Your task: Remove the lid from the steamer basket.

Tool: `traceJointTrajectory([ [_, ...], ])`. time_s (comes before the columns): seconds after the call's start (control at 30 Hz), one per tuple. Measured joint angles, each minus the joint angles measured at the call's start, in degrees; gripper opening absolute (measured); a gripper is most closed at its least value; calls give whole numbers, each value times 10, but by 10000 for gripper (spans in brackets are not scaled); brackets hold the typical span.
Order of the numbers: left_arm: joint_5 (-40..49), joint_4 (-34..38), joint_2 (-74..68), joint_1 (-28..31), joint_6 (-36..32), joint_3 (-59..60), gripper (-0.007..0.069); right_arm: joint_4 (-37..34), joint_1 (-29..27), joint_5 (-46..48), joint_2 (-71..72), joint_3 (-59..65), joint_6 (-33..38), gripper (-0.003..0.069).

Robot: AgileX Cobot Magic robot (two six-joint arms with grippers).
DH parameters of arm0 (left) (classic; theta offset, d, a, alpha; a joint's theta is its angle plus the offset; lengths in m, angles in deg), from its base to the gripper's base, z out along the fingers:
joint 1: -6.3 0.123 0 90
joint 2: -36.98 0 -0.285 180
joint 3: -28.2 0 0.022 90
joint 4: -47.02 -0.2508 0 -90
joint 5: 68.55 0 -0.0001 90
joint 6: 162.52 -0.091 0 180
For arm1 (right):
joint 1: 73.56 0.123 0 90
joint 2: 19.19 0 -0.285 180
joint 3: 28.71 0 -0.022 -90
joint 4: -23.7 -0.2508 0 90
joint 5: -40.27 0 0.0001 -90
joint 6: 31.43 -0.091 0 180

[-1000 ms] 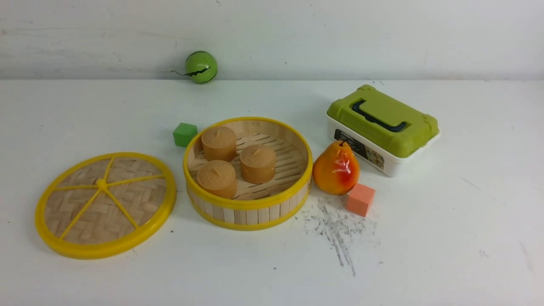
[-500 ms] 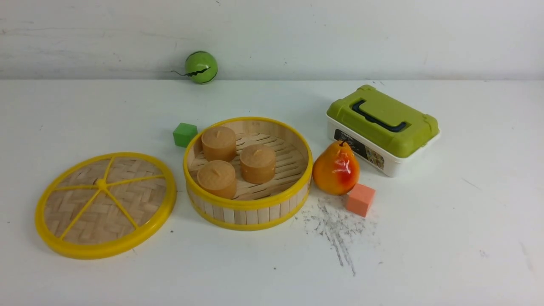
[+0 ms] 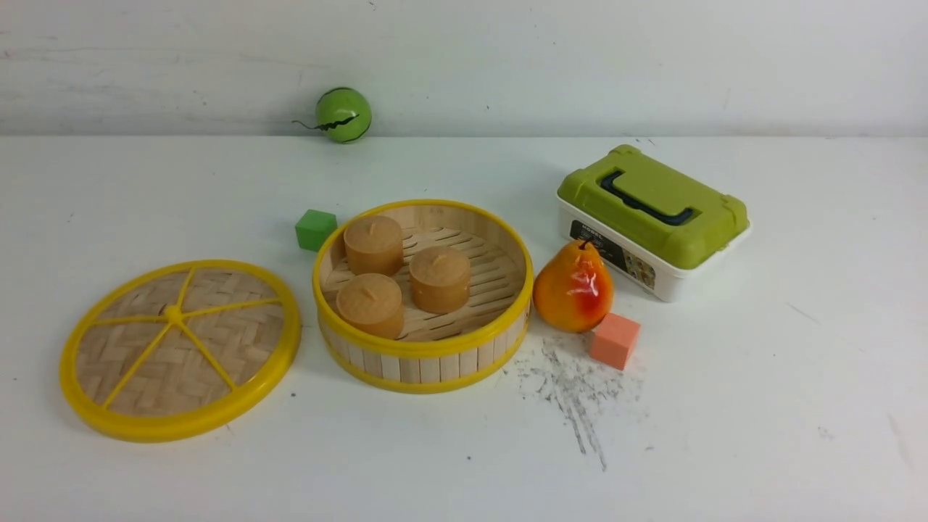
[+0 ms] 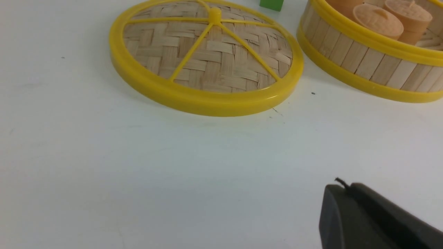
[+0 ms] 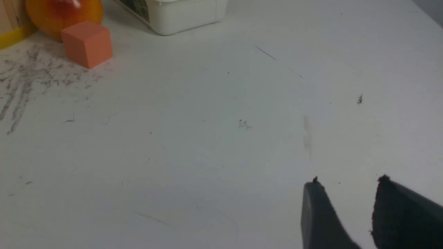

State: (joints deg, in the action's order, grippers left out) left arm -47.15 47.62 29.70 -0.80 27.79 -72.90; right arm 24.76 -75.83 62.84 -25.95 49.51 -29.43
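Nothing on the table has shifted since a second ago: every object sits exactly where it was, and neither of my arms shows in the front view. The lid lies flat on the table, woven side up, spokes and centre knob showing, off the steamer basket and just beside it on my left, with a narrow strip of table between the two rims. The basket is open, and three tan cylindrical buns stand on its slatted floor toward the left half. A green cube sits at the basket's far left edge. On the right a pear stands close against the basket, an orange cube just in front of it, and the white box with green lid behind them. A green ball rests far back by the wall.

My left gripper hangs over bare table, nearer than the lid; its dark fingers show together at the corner of the wrist view, and those jaws are shut on nothing. My right gripper hovers over empty table well away from the orange cube, jaws spread with a clear gap and nothing between them.
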Motion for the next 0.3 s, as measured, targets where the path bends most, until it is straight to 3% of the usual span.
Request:
traceJointTrajectory([
  [0.3,0,0,0,0,0,0,8,0,0,0,0,0,0,239],
])
